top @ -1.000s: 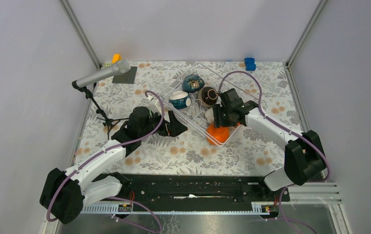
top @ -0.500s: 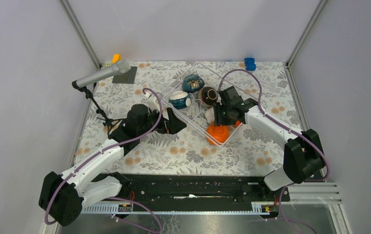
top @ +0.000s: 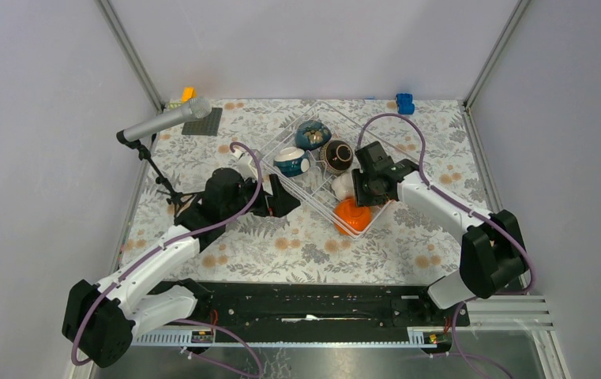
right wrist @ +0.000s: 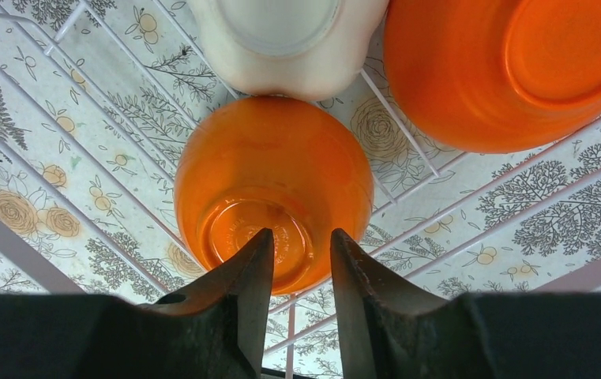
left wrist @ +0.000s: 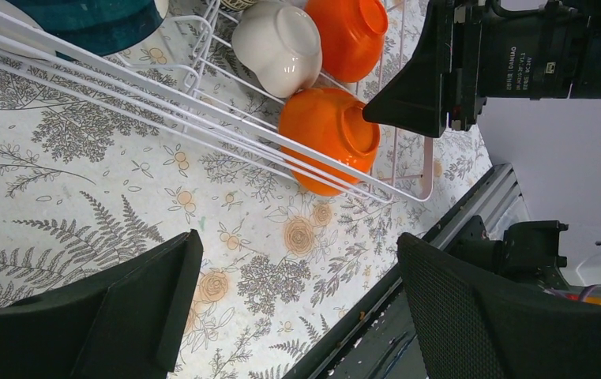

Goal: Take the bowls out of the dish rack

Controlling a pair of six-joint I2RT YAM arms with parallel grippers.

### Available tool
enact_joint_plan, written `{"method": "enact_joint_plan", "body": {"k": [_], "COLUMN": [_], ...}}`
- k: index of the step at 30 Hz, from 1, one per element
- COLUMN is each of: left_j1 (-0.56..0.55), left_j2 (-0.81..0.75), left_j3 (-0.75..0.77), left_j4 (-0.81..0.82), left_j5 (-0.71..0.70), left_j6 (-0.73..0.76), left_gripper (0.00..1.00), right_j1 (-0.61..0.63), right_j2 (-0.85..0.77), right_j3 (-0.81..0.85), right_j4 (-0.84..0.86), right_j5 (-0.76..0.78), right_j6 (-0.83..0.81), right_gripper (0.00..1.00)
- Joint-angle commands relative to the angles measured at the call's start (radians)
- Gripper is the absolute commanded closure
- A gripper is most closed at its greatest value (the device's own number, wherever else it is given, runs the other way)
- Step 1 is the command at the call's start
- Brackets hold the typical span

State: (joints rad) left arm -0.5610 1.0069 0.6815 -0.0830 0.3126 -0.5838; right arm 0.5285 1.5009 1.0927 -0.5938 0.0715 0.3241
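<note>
The clear wire dish rack (top: 376,130) lies at the table's middle back. It holds a dark blue patterned bowl (top: 313,134), a dark brown bowl (top: 336,155), a blue-and-white bowl (top: 289,162), a white bowl (top: 344,185) and an orange bowl (top: 352,215) at the near corner. My right gripper (right wrist: 297,237) hovers just over the upturned orange bowl (right wrist: 273,174), jaws narrowly apart, nothing between them. A second orange bowl (right wrist: 502,71) and the white bowl (right wrist: 281,39) lie beyond. My left gripper (left wrist: 297,253) is wide open and empty over the cloth, beside the rack (left wrist: 202,87).
A microphone on a tripod (top: 163,122) stands at the left. A dark grey flat plate (top: 204,122) with small yellow blocks (top: 189,93) is at the back left. A blue toy block (top: 404,103) is at the back right. A black rail (top: 321,304) runs along the near edge.
My right gripper has shifted slightly, uncovering the white bowl, and stays over the orange bowl. My left gripper has barely moved.
</note>
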Motion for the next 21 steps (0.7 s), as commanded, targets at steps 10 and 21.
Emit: {"method": "enact_joint_plan", "body": {"k": [10,21], "left_j1": [-0.004,-0.004], "left_j2": [-0.019,-0.028], "left_j3": [0.044,0.050], "left_j4": [-0.009,-0.043], "left_j5": [-0.063,-0.097], "left_j6": [0.011,0.018], "left_gripper": [0.01,0.01], "right_j1": [0.005,-0.006], "right_j2": [0.101,0.058], "right_j3": [0.036,0.072], "right_j4": [0.136,0.180], "right_j5": [-0.125,-0.102], "right_j6": [0.046,0.072], "right_gripper": [0.83,0.67]}}
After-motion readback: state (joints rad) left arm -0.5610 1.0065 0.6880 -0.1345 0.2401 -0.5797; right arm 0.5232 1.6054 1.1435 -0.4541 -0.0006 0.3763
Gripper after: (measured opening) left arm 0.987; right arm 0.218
